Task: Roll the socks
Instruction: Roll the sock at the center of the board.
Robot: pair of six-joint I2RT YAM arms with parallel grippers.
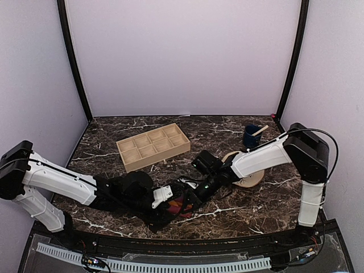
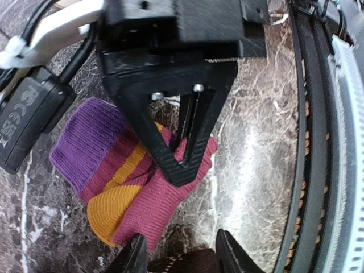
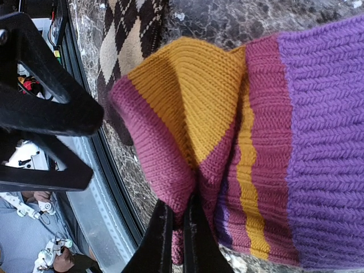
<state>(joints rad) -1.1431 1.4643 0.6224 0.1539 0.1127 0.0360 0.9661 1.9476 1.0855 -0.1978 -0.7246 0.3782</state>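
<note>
Maroon striped sock [image 2: 153, 199], pinched by right pincer [image 3: 181, 205], lies near table edge [image 1: 227, 226].

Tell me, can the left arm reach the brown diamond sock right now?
Probably yes: the left gripper hangs open right over the brown sock, nothing between; the right gripper pinches the striped sock alongside.

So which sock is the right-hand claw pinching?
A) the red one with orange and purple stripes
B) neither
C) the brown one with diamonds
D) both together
A: the right gripper is shut on a fold of the striped sock, and the brown diamond sock lies outside its fingers.
</note>
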